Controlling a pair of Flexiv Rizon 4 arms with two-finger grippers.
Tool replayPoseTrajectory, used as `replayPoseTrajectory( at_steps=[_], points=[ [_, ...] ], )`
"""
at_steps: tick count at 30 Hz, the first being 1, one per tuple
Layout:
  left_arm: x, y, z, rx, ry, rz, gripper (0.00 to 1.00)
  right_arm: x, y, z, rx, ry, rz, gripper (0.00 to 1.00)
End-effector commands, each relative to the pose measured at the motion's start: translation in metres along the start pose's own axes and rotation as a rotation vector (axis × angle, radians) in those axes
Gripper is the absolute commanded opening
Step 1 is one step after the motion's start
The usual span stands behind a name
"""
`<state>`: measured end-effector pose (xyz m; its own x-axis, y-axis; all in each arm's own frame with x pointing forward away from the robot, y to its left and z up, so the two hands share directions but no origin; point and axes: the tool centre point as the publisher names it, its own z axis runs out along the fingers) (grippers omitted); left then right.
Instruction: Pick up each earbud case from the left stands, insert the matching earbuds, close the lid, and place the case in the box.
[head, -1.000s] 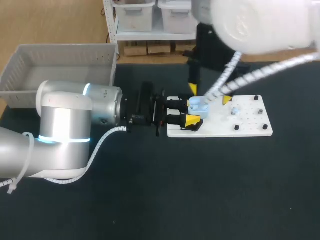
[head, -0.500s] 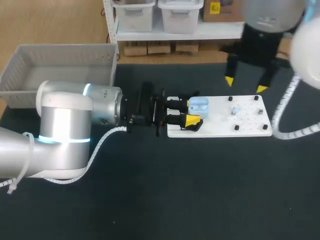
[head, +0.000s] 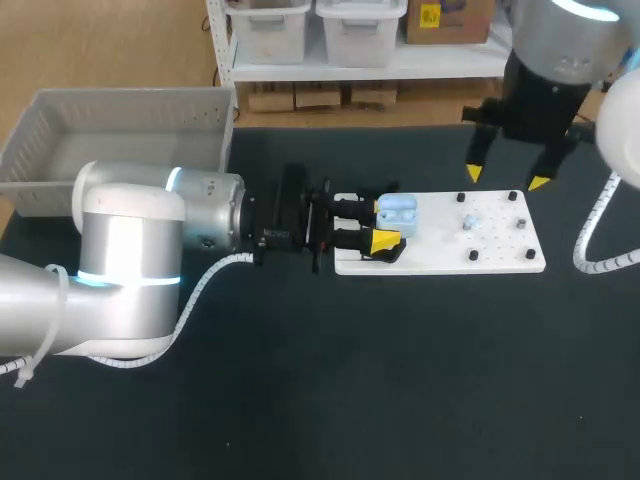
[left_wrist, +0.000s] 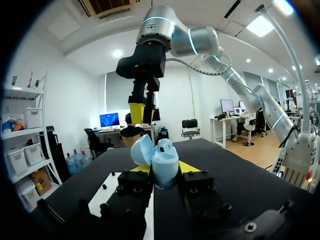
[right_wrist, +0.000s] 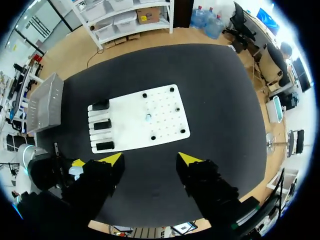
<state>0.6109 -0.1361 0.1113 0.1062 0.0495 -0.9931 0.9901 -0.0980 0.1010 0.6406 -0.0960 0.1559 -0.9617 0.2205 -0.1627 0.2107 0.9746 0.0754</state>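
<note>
A light blue earbud case (head: 397, 212) with its lid open sits between the yellow fingertips of my left gripper (head: 385, 224), which is shut on it over the left end of the white board (head: 500, 262). In the left wrist view the open case (left_wrist: 162, 162) stands upright between the tips, lid tilted back. My right gripper (head: 506, 178) hangs open high above the board's far right side, holding nothing. A small pale earbud (head: 468, 221) lies on the board; it shows ahead of the right gripper (right_wrist: 150, 160) as the earbud (right_wrist: 148, 117).
A grey basket (head: 60, 110) stands at the table's far left. Black stands (right_wrist: 102, 124) line the board's left end, and black pegs (head: 473, 256) dot its right part. My left arm (head: 130, 260) lies across the left side of the table.
My right gripper has moved away from the case and to the right, ending open above the board's far edge. The left gripper and case have stayed put.
</note>
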Motion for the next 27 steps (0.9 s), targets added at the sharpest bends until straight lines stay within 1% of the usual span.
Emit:
replayPoseTrajectory(
  at_steps=[1,3,7,8,10,11,12,14,17,24,27],
  points=[
    [0.001,-0.002,0.0,-0.007,-0.002,0.003,0.0,-0.007,0.004,0.021,-0.002,0.009,-0.008,0.69],
    [0.001,-0.002,0.0,-0.007,-0.002,0.003,0.0,-0.01,0.003,0.029,-0.003,0.011,-0.01,0.67],
    [0.001,-0.002,0.0,-0.007,-0.002,0.003,0.0,-0.014,0.006,0.041,-0.017,0.014,-0.019,0.57],
    [0.001,-0.002,0.0,-0.007,-0.002,0.003,0.0,-0.014,0.008,0.045,-0.019,0.014,-0.022,0.56],
    [0.001,-0.002,0.0,-0.007,-0.002,0.003,0.0,-0.014,0.009,0.052,-0.015,0.025,-0.033,0.55],
    [0.001,-0.002,0.0,-0.007,-0.002,0.003,0.0,-0.014,0.01,0.057,-0.01,0.043,-0.042,0.57],
    [0.001,-0.002,0.0,-0.007,-0.002,0.003,0.0,-0.014,0.01,0.063,0.001,0.042,-0.057,0.59],
    [0.001,-0.002,0.0,-0.007,-0.002,0.003,0.0,-0.016,0.011,0.066,-0.008,0.051,-0.062,0.64],
    [0.001,-0.002,0.0,-0.007,-0.002,0.003,0.0,-0.019,0.013,0.072,-0.024,0.048,-0.069,0.65],
    [0.001,-0.002,0.0,-0.007,-0.002,0.003,0.0,-0.017,0.018,0.094,-0.04,0.069,-0.079,0.58],
    [0.001,-0.002,0.0,-0.007,-0.002,0.003,0.0,-0.02,0.016,0.101,-0.042,0.076,-0.073,0.52]
  ],
)
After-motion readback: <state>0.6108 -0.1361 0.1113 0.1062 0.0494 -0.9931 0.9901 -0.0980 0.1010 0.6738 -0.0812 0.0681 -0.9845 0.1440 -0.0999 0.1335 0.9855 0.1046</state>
